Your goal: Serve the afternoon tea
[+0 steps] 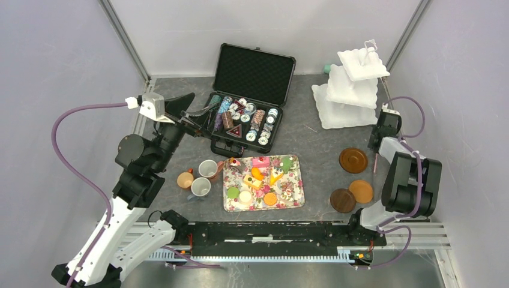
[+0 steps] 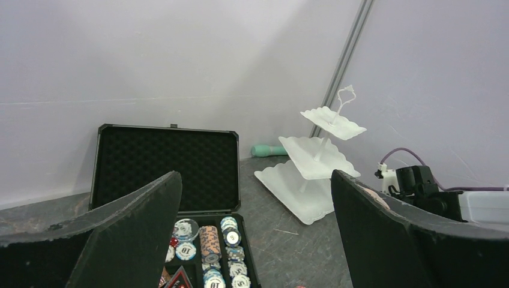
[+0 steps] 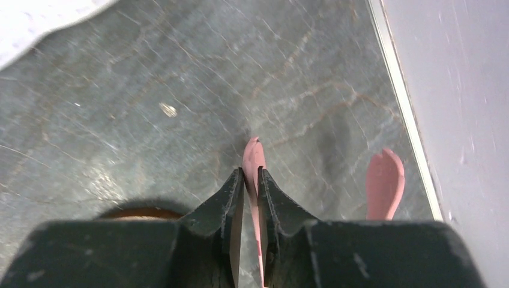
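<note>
Risk: your right gripper point(image 3: 251, 180) clamps only one leg of pink tongs point(image 3: 254, 157); other leg point(image 3: 384, 180) hangs free to its right, so tongs may pivot or slip, and cannot squeeze; left gripper point(image 2: 255, 175) spread wide, empty, over chip case point(image 2: 162, 168); cakes point(image 1: 259, 175) and mugs point(image 1: 201, 177) well left of right gripper, nearer than left gripper.
</note>
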Motion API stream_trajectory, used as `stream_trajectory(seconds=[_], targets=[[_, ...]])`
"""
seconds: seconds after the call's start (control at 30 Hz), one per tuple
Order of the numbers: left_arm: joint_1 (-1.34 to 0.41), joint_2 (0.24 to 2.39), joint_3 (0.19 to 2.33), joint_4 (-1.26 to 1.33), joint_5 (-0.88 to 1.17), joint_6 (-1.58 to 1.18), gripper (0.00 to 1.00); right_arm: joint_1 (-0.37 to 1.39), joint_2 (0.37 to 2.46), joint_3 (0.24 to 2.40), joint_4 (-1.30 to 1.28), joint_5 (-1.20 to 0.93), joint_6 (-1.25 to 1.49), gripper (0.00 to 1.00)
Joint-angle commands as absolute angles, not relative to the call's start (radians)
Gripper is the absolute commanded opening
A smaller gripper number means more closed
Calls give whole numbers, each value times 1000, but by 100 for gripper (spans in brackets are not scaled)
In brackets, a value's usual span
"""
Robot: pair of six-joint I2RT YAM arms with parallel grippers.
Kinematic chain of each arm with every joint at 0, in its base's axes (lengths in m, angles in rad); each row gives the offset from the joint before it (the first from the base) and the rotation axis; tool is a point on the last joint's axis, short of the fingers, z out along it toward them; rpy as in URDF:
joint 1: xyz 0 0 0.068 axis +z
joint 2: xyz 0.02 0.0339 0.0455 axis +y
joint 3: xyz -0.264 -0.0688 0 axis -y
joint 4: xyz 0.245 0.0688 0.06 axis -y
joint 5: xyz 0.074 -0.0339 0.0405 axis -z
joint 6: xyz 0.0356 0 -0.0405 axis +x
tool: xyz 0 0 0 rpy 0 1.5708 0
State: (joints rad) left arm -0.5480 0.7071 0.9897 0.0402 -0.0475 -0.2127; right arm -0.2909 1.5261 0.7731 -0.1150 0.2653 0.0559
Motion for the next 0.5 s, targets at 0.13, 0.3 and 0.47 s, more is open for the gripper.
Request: stream_trajectory(seconds=[0.13,0.3,0.47], targets=[[-567,707,988,74,-69,-170,100,-241,1635,929,-46,229,-36,14],[-577,719,986,72,-77,-166,100,-239,1671,973,-8,163,-51,14],[-578,712,985,73,-78,-167,100,-217,1662,1022,-74,148,-40,35]])
